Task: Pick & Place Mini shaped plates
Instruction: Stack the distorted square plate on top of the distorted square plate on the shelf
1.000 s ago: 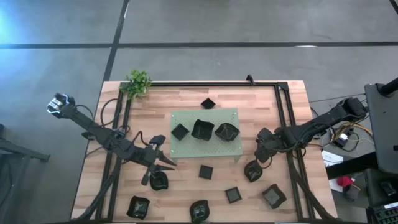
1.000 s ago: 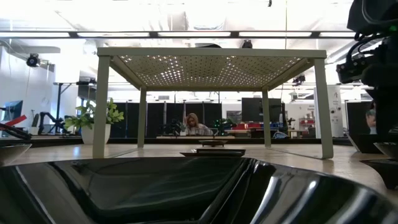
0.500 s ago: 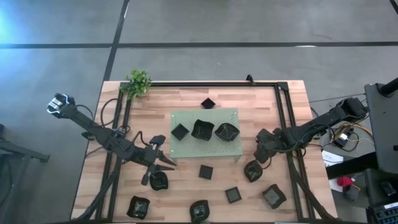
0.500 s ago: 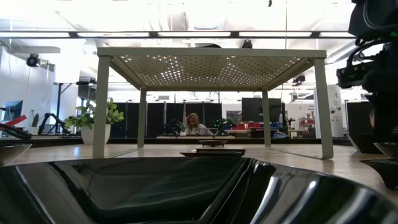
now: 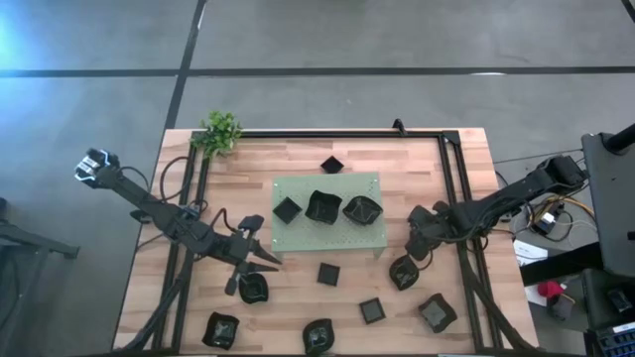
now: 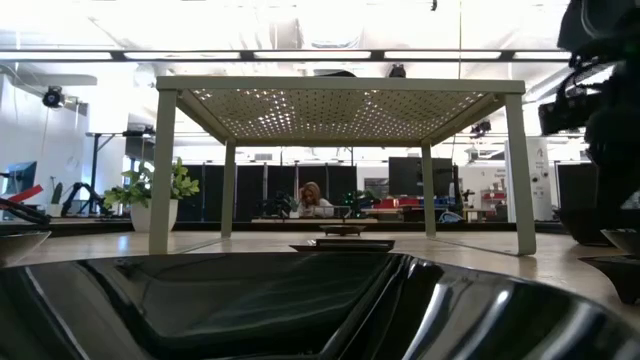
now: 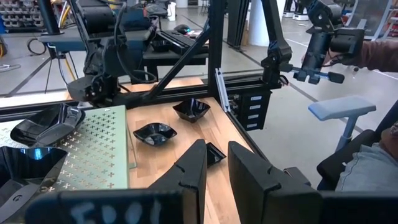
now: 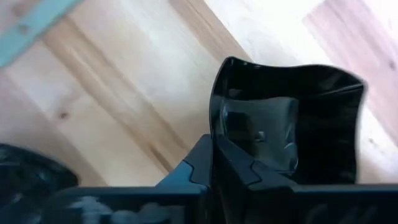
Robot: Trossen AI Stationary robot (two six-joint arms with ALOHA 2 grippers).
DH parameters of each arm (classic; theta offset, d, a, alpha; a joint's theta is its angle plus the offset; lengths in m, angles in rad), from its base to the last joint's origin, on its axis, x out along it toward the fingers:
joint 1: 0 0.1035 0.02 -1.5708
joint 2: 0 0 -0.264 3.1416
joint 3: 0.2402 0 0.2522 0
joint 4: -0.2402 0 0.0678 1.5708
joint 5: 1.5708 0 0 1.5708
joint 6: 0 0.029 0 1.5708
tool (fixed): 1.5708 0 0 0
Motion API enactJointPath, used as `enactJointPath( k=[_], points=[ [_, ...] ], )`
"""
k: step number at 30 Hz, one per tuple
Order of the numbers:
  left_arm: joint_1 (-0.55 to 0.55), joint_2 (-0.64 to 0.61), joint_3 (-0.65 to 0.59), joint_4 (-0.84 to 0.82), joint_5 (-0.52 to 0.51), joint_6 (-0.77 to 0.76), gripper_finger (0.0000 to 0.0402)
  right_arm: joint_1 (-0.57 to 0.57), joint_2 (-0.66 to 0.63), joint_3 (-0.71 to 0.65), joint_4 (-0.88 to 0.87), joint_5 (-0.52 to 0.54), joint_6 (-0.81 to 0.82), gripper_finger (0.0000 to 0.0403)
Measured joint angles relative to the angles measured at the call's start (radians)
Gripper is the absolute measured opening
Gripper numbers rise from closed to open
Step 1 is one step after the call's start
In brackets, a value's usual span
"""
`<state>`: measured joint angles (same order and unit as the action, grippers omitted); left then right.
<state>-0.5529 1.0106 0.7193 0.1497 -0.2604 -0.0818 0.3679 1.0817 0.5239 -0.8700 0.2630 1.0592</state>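
Three mini shaped plates [image 5: 322,206] on the green mat [image 5: 374,236], mid-worktop [image 5: 466,149]; one more beyond its far edge [image 5: 331,165], others scattered along the near side. Right pincer [image 5: 407,266] down just right of the mat, pressed together on the rim of a black square dish [image 8: 311,118], dish touching the wood. Left pincer [image 7: 214,168] high at the near left, over a dark dish [image 5: 254,289], fingers slightly spread, gripping nothing. Small plant [image 5: 220,131] at the far left corner. Seated person [image 6: 312,199] far off in the room behind.
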Motion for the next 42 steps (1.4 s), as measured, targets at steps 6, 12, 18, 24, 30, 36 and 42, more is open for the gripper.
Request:
enactJointPath(
  k=[6,12,18,24,30,36,42],
  points=[
    [0.0,-0.001,0.0,0.0,0.0,-0.003,0.0062,0.0,0.0,0.141,-0.131,0.017,-0.061,0.0008],
    [0.0,-0.001,0.0,0.0,0.0,-0.004,0.0062,0.0,0.0,0.315,-0.269,0.085,-0.125,0.0008],
    [0.0,-0.001,0.0,0.0,0.0,-0.004,0.0062,0.0,0.0,0.48,-0.38,0.177,-0.147,0.0008],
    [0.0,-0.001,0.0,0.0,-0.003,-0.004,0.0062,0.0,0.029,0.63,-0.393,0.242,-0.253,0.0008],
    [0.0,-0.001,0.0,0.0,-0.012,-0.005,0.0062,-0.01,0.137,0.811,-0.397,0.334,-0.387,0.0008],
    [0.001,-0.001,0.0,0.0,-0.068,-0.009,0.0062,-0.086,0.261,0.967,-0.4,0.29,-0.439,0.0008],
    [0.001,-0.001,0.0,-0.046,-0.168,-0.022,0.0062,-0.166,0.382,1.079,-0.377,0.217,-0.573,0.0008]
  ],
)
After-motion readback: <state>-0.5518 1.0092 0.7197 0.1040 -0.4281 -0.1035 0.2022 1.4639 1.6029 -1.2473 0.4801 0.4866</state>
